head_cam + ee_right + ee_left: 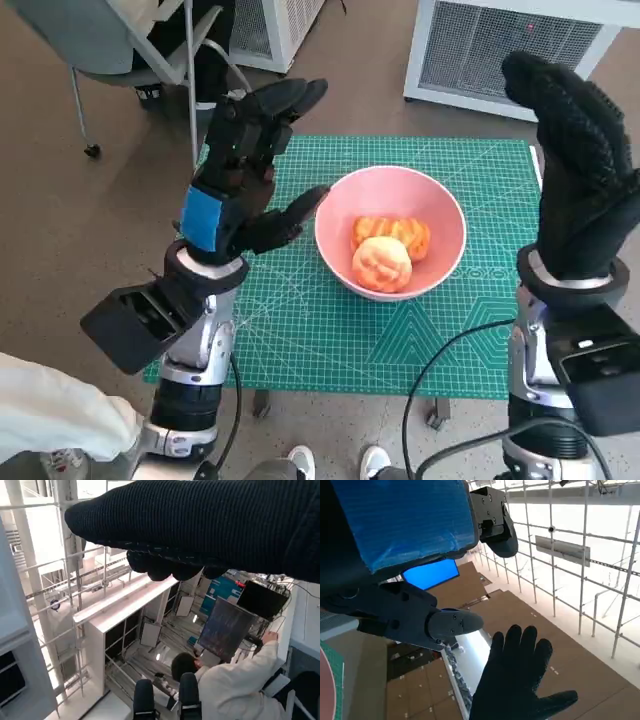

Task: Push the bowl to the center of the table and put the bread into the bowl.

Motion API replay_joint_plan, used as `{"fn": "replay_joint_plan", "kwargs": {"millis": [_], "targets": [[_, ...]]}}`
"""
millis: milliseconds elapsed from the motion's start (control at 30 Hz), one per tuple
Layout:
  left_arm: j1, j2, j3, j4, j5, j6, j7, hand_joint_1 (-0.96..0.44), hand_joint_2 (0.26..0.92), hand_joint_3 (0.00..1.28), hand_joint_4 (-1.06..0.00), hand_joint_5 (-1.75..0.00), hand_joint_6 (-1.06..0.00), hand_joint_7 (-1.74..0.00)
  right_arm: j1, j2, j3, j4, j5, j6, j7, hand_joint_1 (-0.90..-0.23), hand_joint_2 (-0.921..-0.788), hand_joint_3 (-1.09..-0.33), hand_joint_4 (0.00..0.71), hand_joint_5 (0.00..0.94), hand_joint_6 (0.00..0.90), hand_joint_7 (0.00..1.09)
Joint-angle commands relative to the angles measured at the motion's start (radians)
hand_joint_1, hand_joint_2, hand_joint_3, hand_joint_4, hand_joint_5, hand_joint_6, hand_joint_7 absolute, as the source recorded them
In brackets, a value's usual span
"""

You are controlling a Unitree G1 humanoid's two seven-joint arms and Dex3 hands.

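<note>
Brown floor surrounds a small table point(330, 340) covered by a green cutting mat point(440, 320). Raised over the mat's left part, the left hand point(245, 170) holds nothing, its black fingers point(290, 100) spread apart and its thumb reaching toward the pink bowl point(440, 215) without touching it. At the right edge the gloved right hand point(575, 165) is lifted, fingers extended, also empty. Between both hands the bowl sits near the mat's middle, with two bread point(382, 262) pieces inside it. Beyond the table stand a chair point(110, 45) and a white grilled unit point(480, 45).

Pink bowl point(440, 215) holding golden-orange bread point(381, 263), on a green mat point(330, 330) printed with pale grid lines.
</note>
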Motion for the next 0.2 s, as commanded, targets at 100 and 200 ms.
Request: {"fn": "replay_joint_plan", "kwargs": {"millis": [100,200], "targets": [[0.009,-0.004,0.007,-0.013,-0.019,-0.004,-0.008,-0.35,0.884,0.42,0.00,-0.81,0.00,-0.96,0.009,-0.002,0.000,0.017,-0.033,-0.006,-0.014,-0.453,-0.921,-0.516,0.416,0.000,0.106,0.70],[0.010,-0.002,0.007,-0.016,-0.021,-0.003,-0.009,-0.35,0.874,0.44,0.00,-0.83,0.00,-0.97,0.010,0.002,0.003,0.020,-0.024,-0.008,-0.008,-0.457,-0.921,-0.518,0.415,0.000,0.107,0.70]]}}
